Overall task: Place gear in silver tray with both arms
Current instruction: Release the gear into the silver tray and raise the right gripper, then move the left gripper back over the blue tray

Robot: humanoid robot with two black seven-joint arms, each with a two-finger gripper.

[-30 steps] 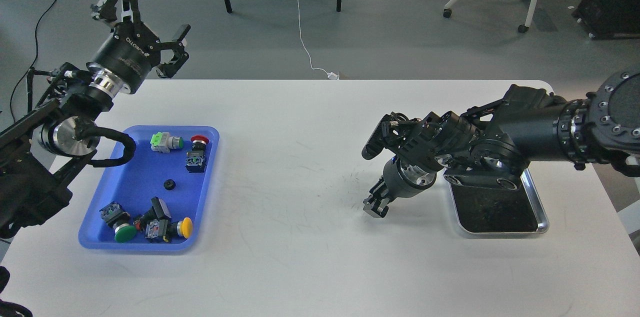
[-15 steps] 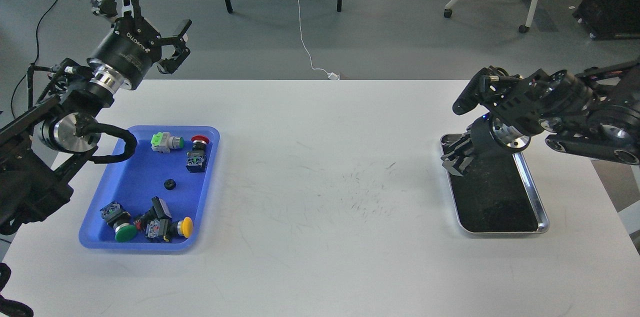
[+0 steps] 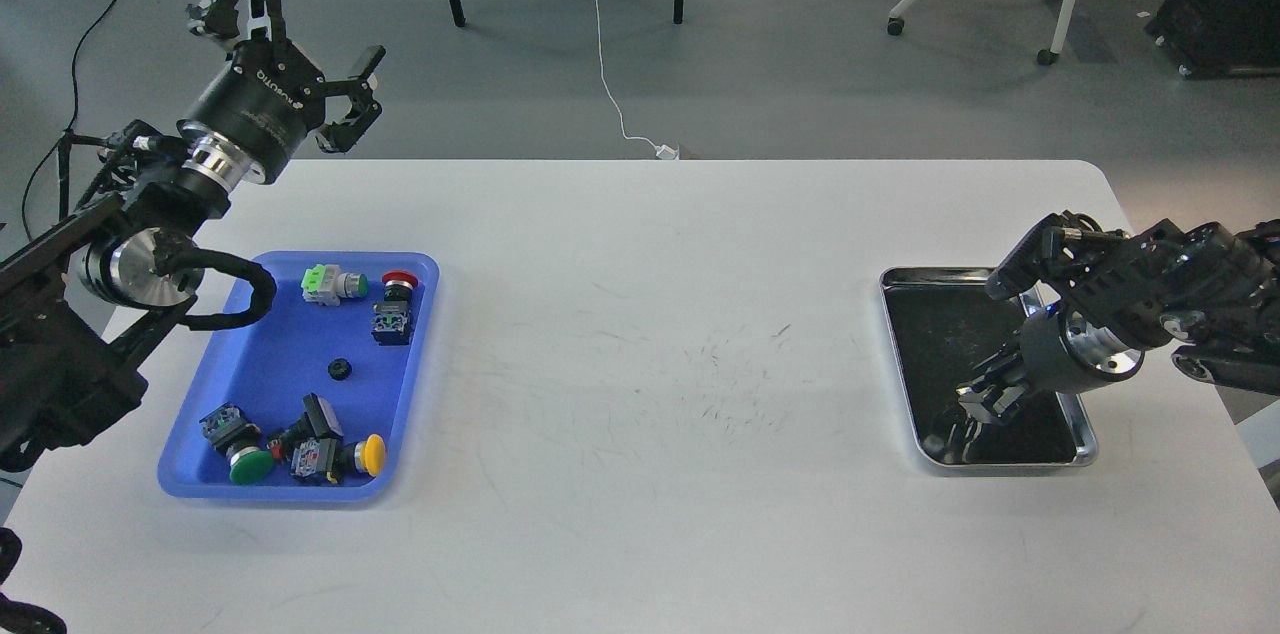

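silver tray [image 3: 1085, 449] lies under the right gripper [image 3: 985, 396], whose dark fingers i cannot tell apart; left gripper [image 3: 290, 39] spread, idle. release likely remains.

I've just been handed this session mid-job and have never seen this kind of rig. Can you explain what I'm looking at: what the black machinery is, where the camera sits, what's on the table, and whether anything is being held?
The one picture comes from the robot's own head, looking down at a white table. The black machinery is its two arms. The left gripper is raised beyond the table's far edge, fingers spread, holding nothing. The right gripper reaches down into the silver tray; it is too dark to tell whether it holds anything. On the left, a blue tray holds several push-button switches and a small black gear.
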